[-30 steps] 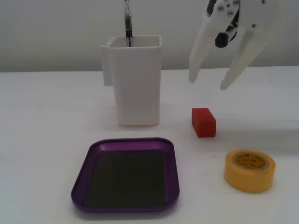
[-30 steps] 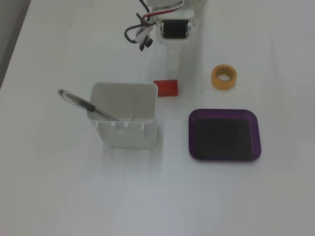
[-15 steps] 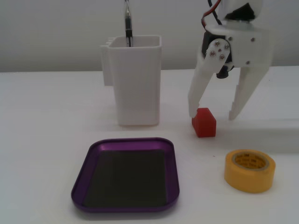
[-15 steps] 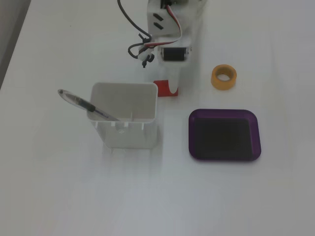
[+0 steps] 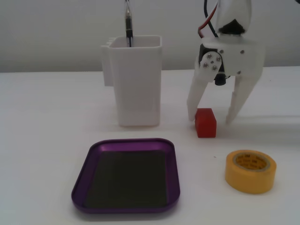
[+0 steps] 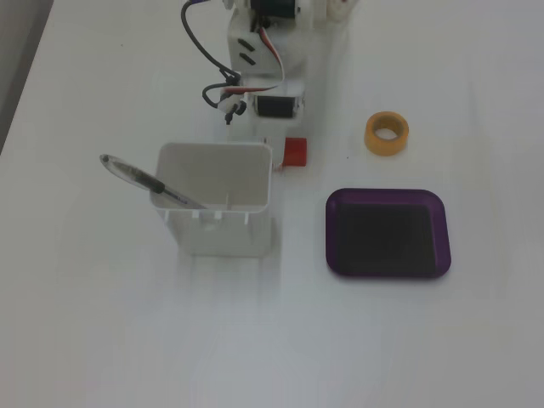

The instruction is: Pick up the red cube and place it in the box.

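— How is the white two-finger plastic gripper (image 5: 210, 120) set?

— Spread wide and lowered to the white tabletop (image 5: 47, 122), straddling the small red rectangular cube (image 5: 205, 123). In the low front view the finger at nine o'clock of the cube looks to touch its upper corner; the other stands clear at three o'clock. Nothing is lifted.

— Where is the cube?

— On the table, at one o'clock of the shallow purple metal box (image 5: 126, 175), well apart from it.

— What does the high view add?

— There the cube (image 6: 295, 152) sits just beside the tall white plastic container (image 6: 216, 197), whose hollow holds a slanting pen (image 6: 144, 180); the servo hides the fingertips.

— Any writing?

— Dark print inside the yellow tape roll (image 5: 250, 171), too blurred to read.
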